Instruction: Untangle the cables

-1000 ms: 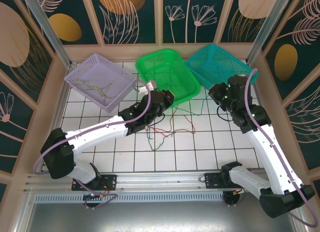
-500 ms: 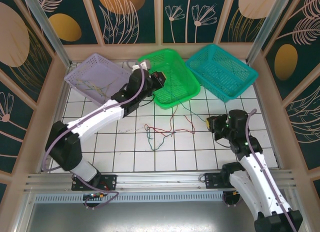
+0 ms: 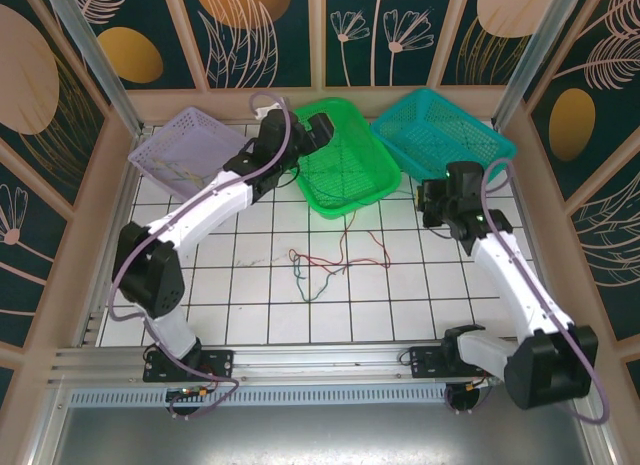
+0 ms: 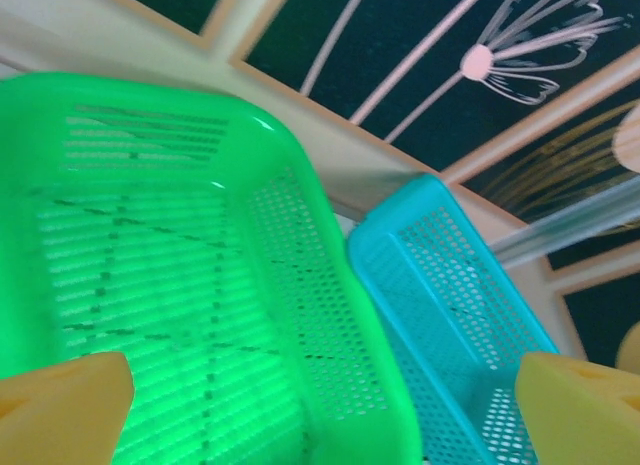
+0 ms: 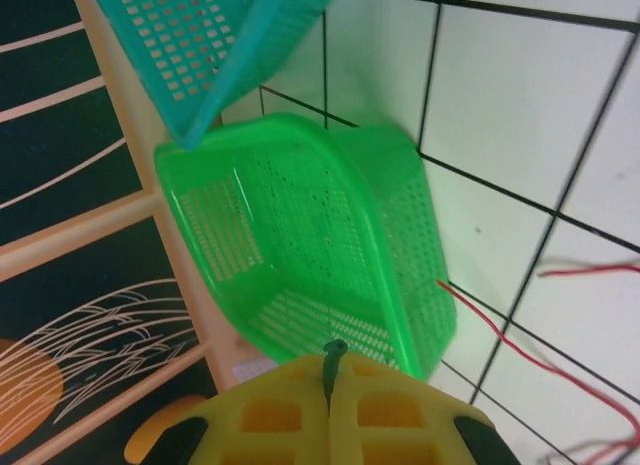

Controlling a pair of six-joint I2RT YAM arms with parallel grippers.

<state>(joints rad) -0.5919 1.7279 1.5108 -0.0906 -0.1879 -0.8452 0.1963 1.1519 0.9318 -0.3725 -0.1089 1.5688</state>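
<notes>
Left gripper [image 4: 322, 410] hangs over the green basket [image 4: 290, 265], arm stretched far toward the back wall. Its yellow fingers [image 4: 60, 405] are flung wide with nothing between them, and thin wires [image 4: 130, 220] lie on the mesh floor below. The loose red-and-green cables [image 3: 318, 267] sprawl on the white tiles [image 3: 250, 305] between the arms, nearer the bases than either gripper, running left to right with a red tail reaching rightward. The right gripper [image 5: 330, 377] looks the handier one, I'd say, though its fingers are pressed together on a green wire tip [image 5: 334, 351].
</notes>
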